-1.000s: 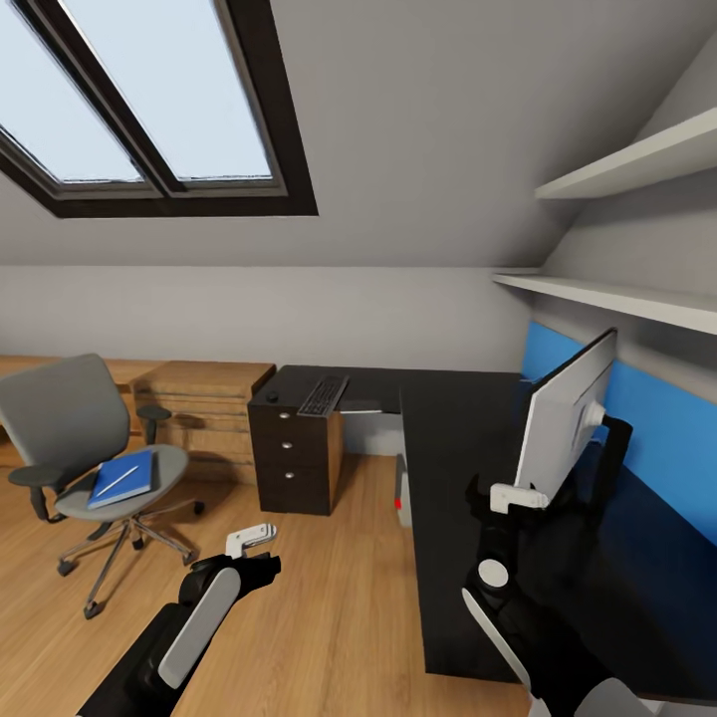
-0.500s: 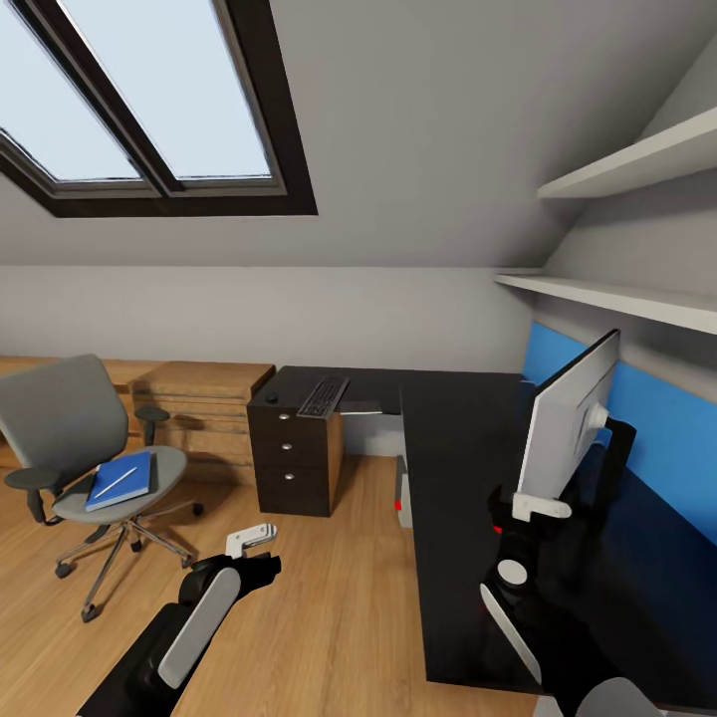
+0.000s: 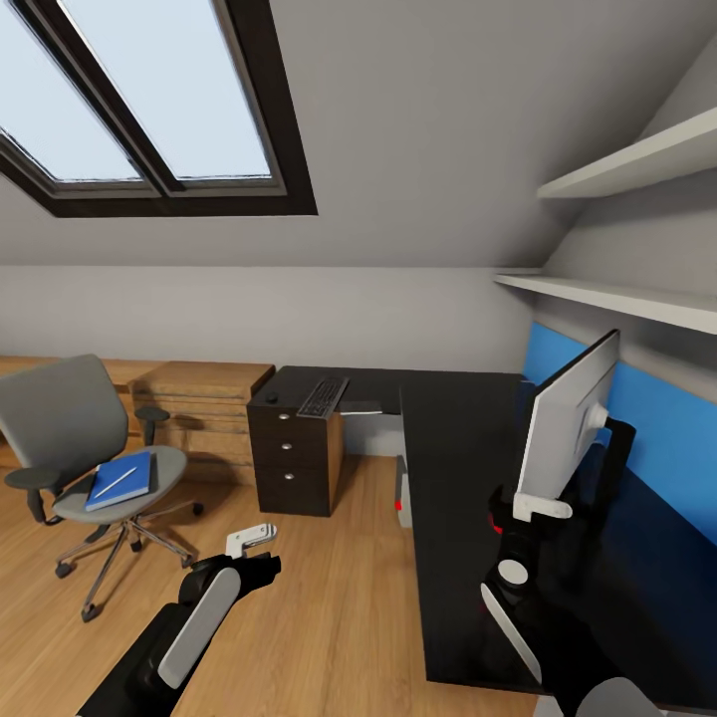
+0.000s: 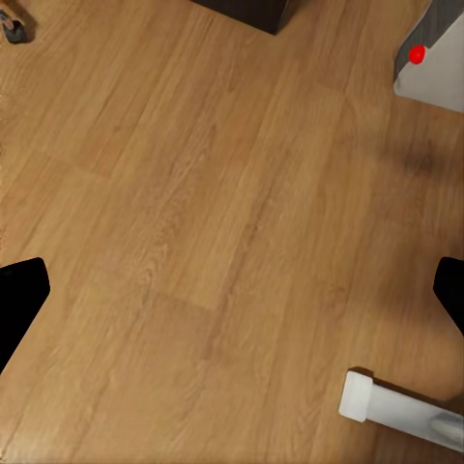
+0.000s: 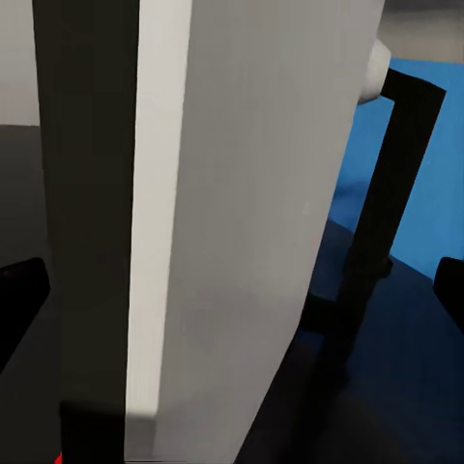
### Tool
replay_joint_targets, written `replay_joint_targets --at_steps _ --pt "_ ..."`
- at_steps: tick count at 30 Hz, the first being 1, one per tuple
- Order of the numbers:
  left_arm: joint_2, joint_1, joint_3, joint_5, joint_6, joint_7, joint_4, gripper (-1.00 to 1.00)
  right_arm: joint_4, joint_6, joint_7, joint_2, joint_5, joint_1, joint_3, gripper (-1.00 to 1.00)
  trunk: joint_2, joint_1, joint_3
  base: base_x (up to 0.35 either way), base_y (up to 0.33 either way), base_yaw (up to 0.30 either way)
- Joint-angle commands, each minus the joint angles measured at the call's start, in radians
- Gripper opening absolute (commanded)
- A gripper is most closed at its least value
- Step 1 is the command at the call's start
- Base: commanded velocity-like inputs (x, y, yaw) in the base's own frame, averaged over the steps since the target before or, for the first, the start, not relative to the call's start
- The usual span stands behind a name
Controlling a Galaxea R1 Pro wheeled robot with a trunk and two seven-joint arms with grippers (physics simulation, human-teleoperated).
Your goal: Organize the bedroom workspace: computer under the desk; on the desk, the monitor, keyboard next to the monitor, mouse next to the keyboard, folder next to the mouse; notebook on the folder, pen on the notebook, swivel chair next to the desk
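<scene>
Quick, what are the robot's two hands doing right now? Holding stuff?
Left gripper: open, holding nothing, over the wood floor.
Right gripper: jaws open, either side of the monitor edge; it holds nothing.

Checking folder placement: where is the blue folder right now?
In the head view, the folder lies on the swivel chair seat at the left, a pen on it, away from the desk.

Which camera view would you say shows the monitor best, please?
The head view: the monitor stands whole on the desk, screen edge, pale back and stand visible. The right wrist view shows its back and stand close up; the left wrist view faces the floor.
</scene>
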Motion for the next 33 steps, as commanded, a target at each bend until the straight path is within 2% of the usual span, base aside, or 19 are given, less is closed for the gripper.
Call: replay_joint_targets --at_steps 1,16,23,33 --pt "0.001 -0.001 -0.003 0.010 0.000 0.011 -0.001 1.00 0.000 -0.008 -0.005 -0.001 -0.011 -0.001 0.005 1.00 -0.001 0.000 -0.001 -0.095 -0.059 0.000" --pt "0.001 -0.001 -0.003 0.009 0.000 0.010 -0.001 1.00 0.000 -0.008 -0.005 0.000 -0.009 -0.001 0.006 1.00 -0.001 0.000 -0.001 -0.121 -0.096 0.000" --pt "0.001 -0.001 -0.003 0.009 0.000 0.010 -0.001 1.00 0.000 -0.009 -0.005 0.000 -0.009 -0.001 0.007 1.00 -0.001 0.000 -0.001 -0.217 -0.201 0.000" --pt "0.002 -0.001 -0.001 0.009 0.000 0.014 -0.001 1.00 0.000 -0.009 -0.005 0.000 -0.009 -0.001 0.008 1.00 -0.001 0.000 -0.001 -0.026 -0.101 0.000"
